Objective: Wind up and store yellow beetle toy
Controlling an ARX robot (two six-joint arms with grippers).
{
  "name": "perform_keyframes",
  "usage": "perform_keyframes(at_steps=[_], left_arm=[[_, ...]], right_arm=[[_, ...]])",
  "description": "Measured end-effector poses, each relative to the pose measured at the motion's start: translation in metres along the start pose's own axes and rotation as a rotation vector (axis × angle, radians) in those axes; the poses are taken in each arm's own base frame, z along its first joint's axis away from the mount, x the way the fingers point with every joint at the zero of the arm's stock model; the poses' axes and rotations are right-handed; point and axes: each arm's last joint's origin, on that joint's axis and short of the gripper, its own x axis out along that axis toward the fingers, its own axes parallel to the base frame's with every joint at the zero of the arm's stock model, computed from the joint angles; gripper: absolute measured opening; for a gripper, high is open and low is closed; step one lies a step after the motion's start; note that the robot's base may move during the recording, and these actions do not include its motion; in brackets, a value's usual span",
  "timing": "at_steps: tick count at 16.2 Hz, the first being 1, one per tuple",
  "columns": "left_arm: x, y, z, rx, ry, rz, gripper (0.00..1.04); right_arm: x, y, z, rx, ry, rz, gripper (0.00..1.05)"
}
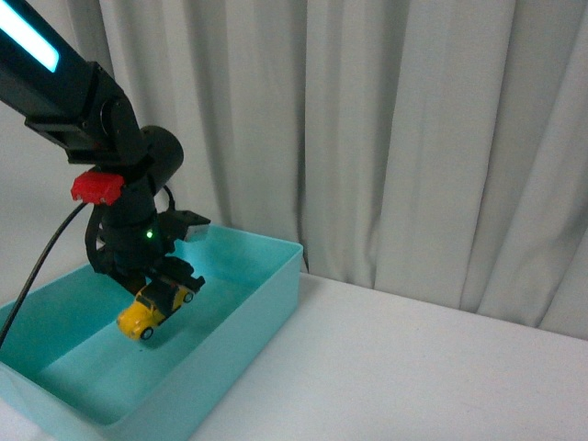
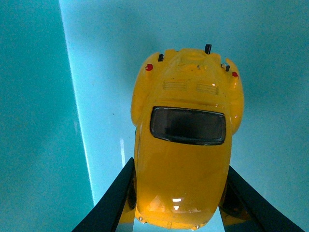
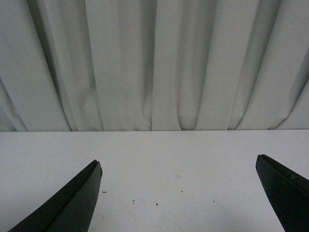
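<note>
The yellow beetle toy (image 1: 147,315) hangs nose-down inside the turquoise bin (image 1: 266,303), just above its floor, with my left gripper (image 1: 163,292) shut on its sides. In the left wrist view the yellow beetle toy (image 2: 186,150) fills the middle, its dark window and red lamps showing, and a black finger (image 2: 113,200) presses each flank. The left gripper (image 2: 179,193) holds it over the bin floor (image 2: 270,72). My right gripper (image 3: 178,166) is open over the white table (image 3: 169,159), nothing between its fingers. The right arm does not show in the front view.
The bin's walls (image 2: 34,121) rise wide round the toy. White tabletop (image 1: 413,367) stretches to the right of the bin. A pale pleated curtain (image 1: 386,138) hangs behind the table. A black cable (image 1: 41,266) trails from the left arm.
</note>
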Motion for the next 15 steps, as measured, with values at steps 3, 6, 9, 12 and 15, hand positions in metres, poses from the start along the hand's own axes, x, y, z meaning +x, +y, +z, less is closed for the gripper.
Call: perform_keyframes(at_steps=[3,6,9,12,15], left_arm=[[0.003,-0.006,0.000,-0.023,-0.004,-0.008,0.56],[-0.003,-0.012,0.006,-0.026,-0.053,-0.072,0.90],[-0.053,-0.008,0.015,0.030,-0.305,-0.110,0.98],[-0.116,0.001,-0.014,0.126,-0.548,-0.082,0.98],[-0.170,0.002,-0.065,0.016,-1.046,0.013,0.84]], right_arm=[[0.000,0.000,0.000,0.000,0.000,0.000,0.98],[0.000,0.000,0.000,0.000,0.000,0.000,0.98],[0.000,0.000,0.000,0.000,0.000,0.000,0.98],[0.000,0.000,0.000,0.000,0.000,0.000,0.98],[0.000,0.000,0.000,0.000,0.000,-0.001,0.98]])
